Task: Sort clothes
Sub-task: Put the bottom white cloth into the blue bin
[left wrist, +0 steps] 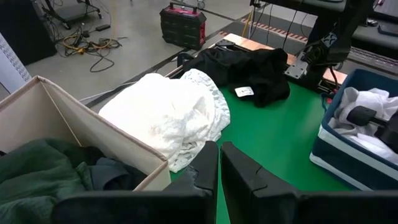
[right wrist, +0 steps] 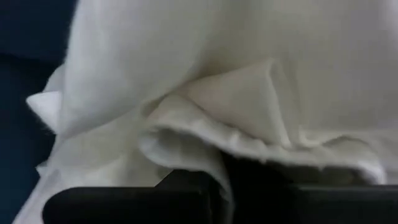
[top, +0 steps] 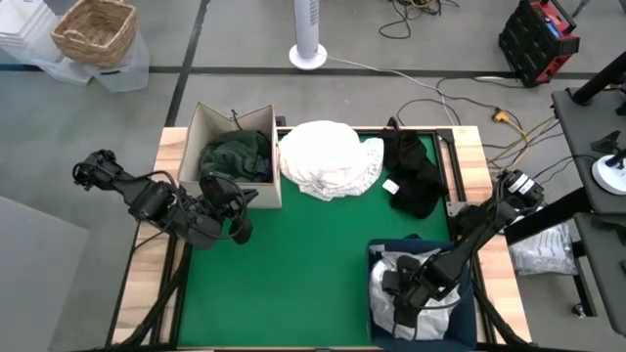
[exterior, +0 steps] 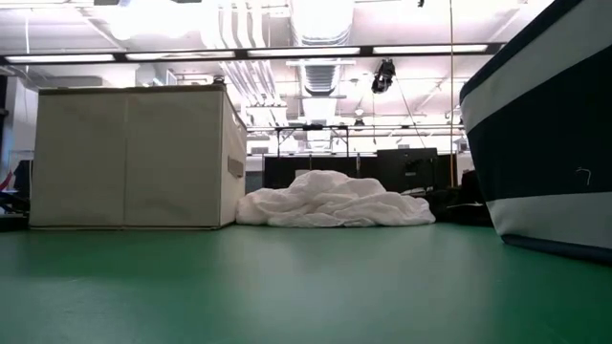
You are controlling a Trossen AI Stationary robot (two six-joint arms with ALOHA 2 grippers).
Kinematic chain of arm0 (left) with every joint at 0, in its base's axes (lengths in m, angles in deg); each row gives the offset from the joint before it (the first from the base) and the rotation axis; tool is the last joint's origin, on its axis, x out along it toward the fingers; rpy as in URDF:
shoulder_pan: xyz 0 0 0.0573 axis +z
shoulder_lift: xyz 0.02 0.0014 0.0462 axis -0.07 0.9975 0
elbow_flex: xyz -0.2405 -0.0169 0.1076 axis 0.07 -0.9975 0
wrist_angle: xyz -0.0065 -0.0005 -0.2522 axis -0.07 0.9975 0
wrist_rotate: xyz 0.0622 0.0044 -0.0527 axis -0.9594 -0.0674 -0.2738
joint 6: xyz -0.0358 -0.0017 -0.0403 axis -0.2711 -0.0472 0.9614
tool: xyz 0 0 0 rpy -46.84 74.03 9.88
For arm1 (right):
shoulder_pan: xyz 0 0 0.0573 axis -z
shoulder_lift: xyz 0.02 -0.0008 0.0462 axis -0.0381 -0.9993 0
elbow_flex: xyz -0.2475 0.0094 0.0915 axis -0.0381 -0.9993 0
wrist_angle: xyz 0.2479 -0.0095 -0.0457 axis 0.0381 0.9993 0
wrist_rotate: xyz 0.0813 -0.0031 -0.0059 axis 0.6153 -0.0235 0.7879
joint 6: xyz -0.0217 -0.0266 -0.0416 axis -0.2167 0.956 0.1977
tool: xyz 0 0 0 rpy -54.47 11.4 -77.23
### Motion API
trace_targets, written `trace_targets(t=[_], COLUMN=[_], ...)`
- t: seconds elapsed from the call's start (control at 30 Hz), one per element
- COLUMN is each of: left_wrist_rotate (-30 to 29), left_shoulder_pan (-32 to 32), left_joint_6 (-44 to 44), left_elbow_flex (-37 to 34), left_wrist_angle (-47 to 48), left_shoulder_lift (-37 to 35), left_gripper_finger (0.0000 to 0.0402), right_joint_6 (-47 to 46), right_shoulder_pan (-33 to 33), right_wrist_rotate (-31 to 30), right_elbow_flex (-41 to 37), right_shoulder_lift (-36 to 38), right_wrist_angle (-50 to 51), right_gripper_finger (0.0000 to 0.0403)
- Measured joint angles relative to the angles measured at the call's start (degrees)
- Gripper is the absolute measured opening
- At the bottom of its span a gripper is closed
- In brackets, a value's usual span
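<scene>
Left tool (top: 238,207): fingers pressed together, empty, held beside the cardboard box (top: 217,126).
Right tool (top: 399,290): pressed together, lowered onto white clothes (top: 430,318) in the navy bin (top: 374,256).

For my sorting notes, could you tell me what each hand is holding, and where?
Left hand: shut, empty. Right hand: shut in the navy bin, amid white garments; grip unclear.

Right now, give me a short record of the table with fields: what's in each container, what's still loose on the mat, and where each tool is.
Cardboard box: dark green garment inside
Blue bin: white clothes inside
Loose on mat: white pile; black garment beside it
Left tool: shut, empty, next to the box
Right tool: shut, down in the bin against the white clothes
</scene>
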Motion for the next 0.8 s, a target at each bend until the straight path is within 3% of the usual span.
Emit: trace_targets(t=[0.23,0.47,0.6,0.8], left_wrist_rotate=[0.0,0.04,0.05,0.07], left_shoulder_pan=[0.02,0.0,0.0,0.0], left_joint_6=[0.0,0.0,0.0,0.0], left_elbow_flex=[0.0,0.0,0.0,0.0], left_wrist_angle=[0.04,0.04,0.04,0.04], left_shoulder_lift=[0.0,-0.01,-0.02,-0.02], left_gripper_finger=[0.0,0.0,0.0,0.0], right_joint_6=[1.78,2.72,3.99,4.43], right_shoulder_pan=[0.0,-0.08,-0.09,-0.09], right_wrist_rotate=[-0.04,0.25,0.43,0.42], right_elbow_flex=[-0.66,4.76,9.59,15.12], right_shoulder_lift=[0.47,2.87,3.08,3.06], right_wrist_angle=[0.32,4.12,10.4,18.22], right_gripper_finger=[0.0012,0.0021,0.0057,0.0145])
